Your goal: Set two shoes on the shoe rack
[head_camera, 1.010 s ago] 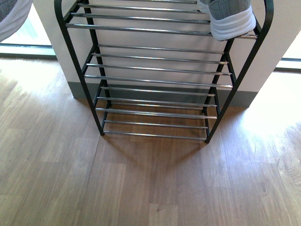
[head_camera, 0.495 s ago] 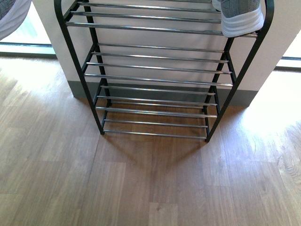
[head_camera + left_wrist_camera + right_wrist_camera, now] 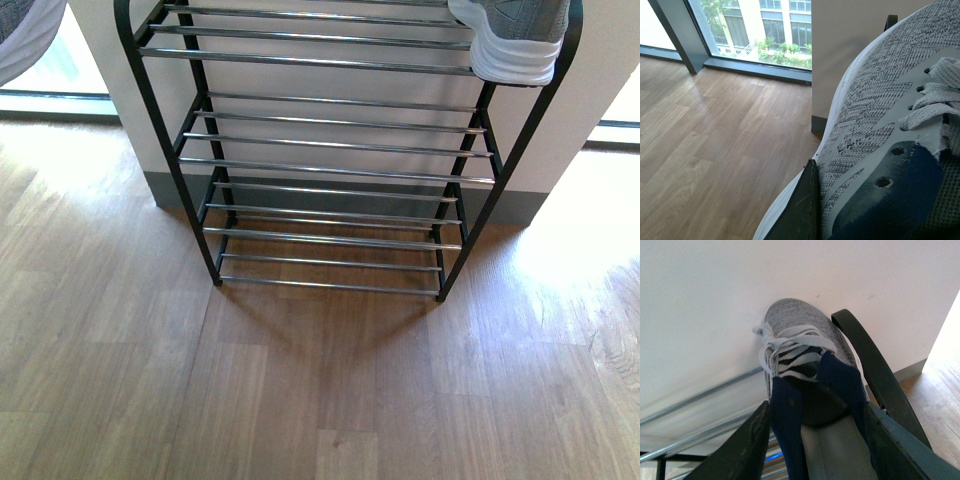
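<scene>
Front view shows the shoe rack [image 3: 330, 240] standing on the wood floor [image 3: 300, 400], its back close to a white wall [image 3: 100, 60]. The first sneaker [image 3: 515, 40] sits at the rack's right end on the highest tier in view. Its white-soled heel hangs over the front rod, just inside the arched side frame. The second sneaker [image 3: 20, 35] is off the rack, beyond its left end and clear of the frame. It sits about level with that same tier and is cut off by the picture's edge.

Right wrist view has the first sneaker lying on the chrome rods with its toe toward the wall, right beside the rack's black arch [image 3: 875, 365]. The right end effector [image 3: 815, 412] straddles the heel. Its dark fingers [image 3: 740, 450] are opening at both sides of the navy collar, so it is letting go of this sneaker.

Left wrist view is filled by the second sneaker, showing grey knit, pale laces and navy lining. One dark finger [image 3: 805, 210] of the left end effector [image 3: 812, 205] lies against the outer side of the sneaker. The other finger is hidden, but the sneaker is gripped and carried above the floor. A window [image 3: 765, 30] lies beyond it.
</scene>
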Robot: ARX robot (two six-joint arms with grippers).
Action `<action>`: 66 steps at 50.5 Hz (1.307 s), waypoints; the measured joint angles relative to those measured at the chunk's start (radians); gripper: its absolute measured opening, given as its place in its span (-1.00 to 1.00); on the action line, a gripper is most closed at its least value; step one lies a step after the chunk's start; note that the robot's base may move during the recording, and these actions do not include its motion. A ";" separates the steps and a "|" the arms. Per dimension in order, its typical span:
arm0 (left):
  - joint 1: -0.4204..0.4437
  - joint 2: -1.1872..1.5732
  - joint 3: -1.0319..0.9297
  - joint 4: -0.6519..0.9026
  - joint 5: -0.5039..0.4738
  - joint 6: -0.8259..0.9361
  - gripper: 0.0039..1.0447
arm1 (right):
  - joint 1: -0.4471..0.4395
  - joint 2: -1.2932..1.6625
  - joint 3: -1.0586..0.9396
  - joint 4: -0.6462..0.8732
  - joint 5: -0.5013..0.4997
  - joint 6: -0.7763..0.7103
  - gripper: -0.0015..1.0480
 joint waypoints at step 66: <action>0.000 0.000 0.000 0.000 0.000 0.000 -0.98 | -0.502 -1.057 -1.102 0.385 -0.945 -0.298 0.82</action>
